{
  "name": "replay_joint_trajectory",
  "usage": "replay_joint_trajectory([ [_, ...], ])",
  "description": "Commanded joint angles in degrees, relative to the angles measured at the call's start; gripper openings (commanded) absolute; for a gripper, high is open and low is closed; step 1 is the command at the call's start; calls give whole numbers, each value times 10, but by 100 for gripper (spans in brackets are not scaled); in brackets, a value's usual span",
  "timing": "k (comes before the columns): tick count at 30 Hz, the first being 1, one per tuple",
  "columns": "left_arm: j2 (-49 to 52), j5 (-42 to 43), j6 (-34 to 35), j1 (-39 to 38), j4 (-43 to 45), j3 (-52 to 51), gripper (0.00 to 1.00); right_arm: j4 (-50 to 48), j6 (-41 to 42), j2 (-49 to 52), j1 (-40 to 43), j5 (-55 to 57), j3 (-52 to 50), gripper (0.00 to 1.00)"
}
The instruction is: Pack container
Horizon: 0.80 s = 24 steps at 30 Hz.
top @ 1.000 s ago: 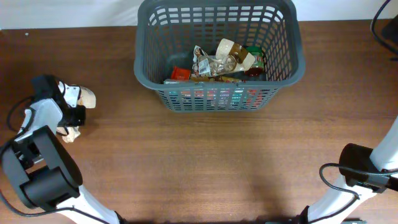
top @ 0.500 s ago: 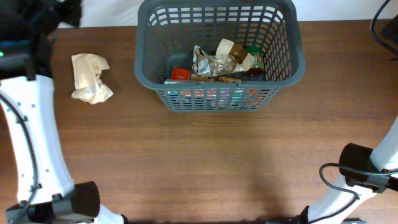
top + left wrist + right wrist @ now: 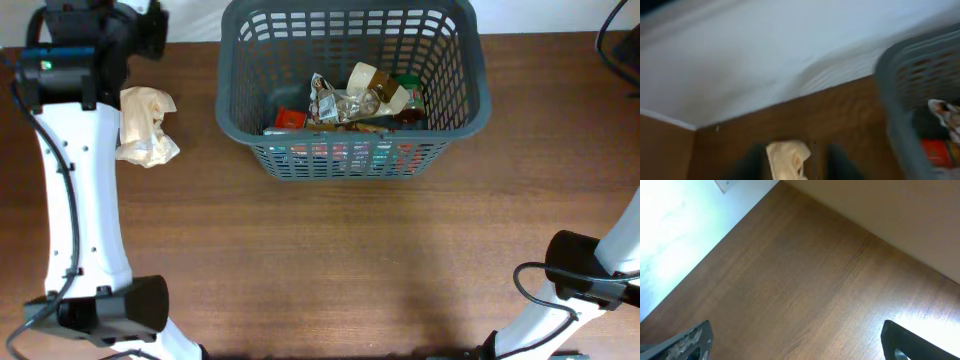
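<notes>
The container (image 3: 350, 160) is a dark grey slotted basket at the back centre, holding several grocery packets (image 3: 350, 100). Its rim also shows at the right of the left wrist view (image 3: 892, 85). A crumpled beige bag (image 3: 146, 126) lies on the table left of the basket. My left arm (image 3: 80, 55) is raised high at the back left. In the blurred left wrist view my left gripper (image 3: 796, 164) is open, and the beige bag (image 3: 787, 157) shows between the fingers, below them. My right gripper (image 3: 800, 342) is wide open and empty over bare wood.
The brown wooden table (image 3: 350, 260) ends at a white wall behind the basket (image 3: 740, 60). My right arm's base (image 3: 590, 280) stands at the front right corner. A dark cable (image 3: 618, 40) hangs at the back right.
My left arm has swung from low at the left edge up to the back left. The beige bag now lies free on the table, nearer the basket. The right arm has not moved.
</notes>
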<state>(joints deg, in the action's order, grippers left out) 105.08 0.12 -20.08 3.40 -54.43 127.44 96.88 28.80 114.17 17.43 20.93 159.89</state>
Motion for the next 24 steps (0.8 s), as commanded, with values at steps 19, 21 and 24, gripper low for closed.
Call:
replay_joint_trajectory([
  [19, 276, -35, 225, 122, -152, 1, 99, -2, 7, -2, -1, 1, 1, 99],
  [21, 293, -26, 225, 122, -150, 1, 99, -2, 7, -2, -1, 1, 1, 99],
  [24, 311, -25, 224, 122, -134, 1, 99, -2, 7, -2, -1, 1, 1, 99],
])
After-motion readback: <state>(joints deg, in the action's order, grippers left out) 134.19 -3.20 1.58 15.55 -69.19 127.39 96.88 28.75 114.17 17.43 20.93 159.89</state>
